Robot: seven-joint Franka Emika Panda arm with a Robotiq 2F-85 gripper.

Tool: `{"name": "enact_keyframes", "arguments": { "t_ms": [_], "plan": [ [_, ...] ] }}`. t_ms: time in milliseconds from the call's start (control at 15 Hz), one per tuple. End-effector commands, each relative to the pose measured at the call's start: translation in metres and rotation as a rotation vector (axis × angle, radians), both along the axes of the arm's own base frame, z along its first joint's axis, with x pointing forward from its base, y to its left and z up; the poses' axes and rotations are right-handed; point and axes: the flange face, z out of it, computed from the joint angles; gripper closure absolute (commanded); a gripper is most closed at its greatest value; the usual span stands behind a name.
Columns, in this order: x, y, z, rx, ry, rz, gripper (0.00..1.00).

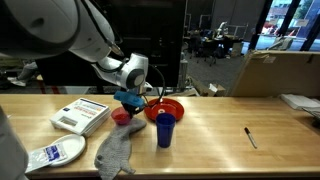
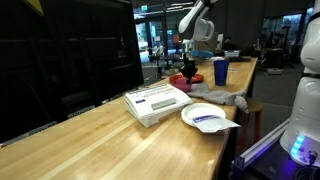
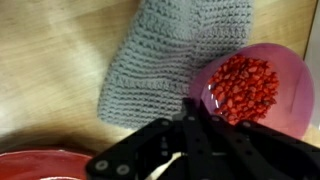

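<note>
Pink bowl [image 3: 296,88], red pellets [image 3: 243,85] inside

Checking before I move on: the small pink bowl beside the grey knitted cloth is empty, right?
Not quite. The pink bowl is not empty: it holds a heap of small red pieces, as the wrist view shows. The rest stands: it sits beside the grey knitted cloth.
</note>
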Motion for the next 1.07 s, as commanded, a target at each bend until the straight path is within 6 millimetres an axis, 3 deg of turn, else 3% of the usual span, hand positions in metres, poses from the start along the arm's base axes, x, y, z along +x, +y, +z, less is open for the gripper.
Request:
{"name": "enact_keyframes", "arguments": {
  "t_ms": [0,1000],
  "plan": [
    [0.014,-0.002,-0.002,0.033,-0.022,-0.058,0.99],
    [0.055,-0.002,-0.002,0.046,-0.038,-0.098,0.99]
  ]
}}
